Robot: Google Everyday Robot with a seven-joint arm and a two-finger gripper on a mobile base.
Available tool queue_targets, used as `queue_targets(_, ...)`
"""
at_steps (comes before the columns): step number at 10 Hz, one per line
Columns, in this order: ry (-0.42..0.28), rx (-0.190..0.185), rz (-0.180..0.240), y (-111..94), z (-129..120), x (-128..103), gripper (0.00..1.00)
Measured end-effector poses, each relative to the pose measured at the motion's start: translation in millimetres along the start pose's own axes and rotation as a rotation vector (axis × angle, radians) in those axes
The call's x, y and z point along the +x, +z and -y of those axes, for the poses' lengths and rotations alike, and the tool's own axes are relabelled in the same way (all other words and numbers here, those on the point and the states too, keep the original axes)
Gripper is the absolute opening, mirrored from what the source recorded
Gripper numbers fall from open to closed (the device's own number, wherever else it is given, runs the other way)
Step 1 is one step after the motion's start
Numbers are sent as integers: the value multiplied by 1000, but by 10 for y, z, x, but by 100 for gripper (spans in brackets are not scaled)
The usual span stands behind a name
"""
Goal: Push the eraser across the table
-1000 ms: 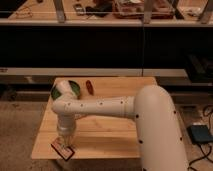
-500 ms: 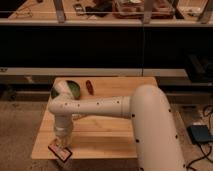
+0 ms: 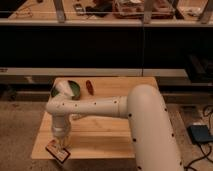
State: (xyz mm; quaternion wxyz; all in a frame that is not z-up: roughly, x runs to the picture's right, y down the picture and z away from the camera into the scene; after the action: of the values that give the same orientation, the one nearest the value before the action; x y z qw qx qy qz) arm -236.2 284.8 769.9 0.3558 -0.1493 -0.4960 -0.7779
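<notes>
Barely anything's moved since before: hand (image 3: 60,145) still sits low at the bench's (image 3: 107,132) front-left corner, right over the eraser (image 3: 57,152). Can't tell if it's clenched or released.

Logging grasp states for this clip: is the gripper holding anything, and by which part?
Cannot be told. The gripper is down at the eraser near the table's front left edge, hiding any contact.

Robot arm (image 3: 95,107) is off-white, smooth, rounded plastic shell, fat tubular segments with small dark dots (screws or holes) scattered along the casing. Big bulbous joint housing nearest the camera, narrower link after it, then a rounded elbow. The gripper (image 3: 59,144) sits low at the table's front-left corner below a pale cylindrical wrist.
</notes>
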Motion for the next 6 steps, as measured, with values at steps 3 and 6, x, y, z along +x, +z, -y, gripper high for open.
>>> queue_targets(3, 2, 0, -3, -3, -8, 10, 4)
queue_targets(6, 1, 0, -3, -1, -4, 12, 33)
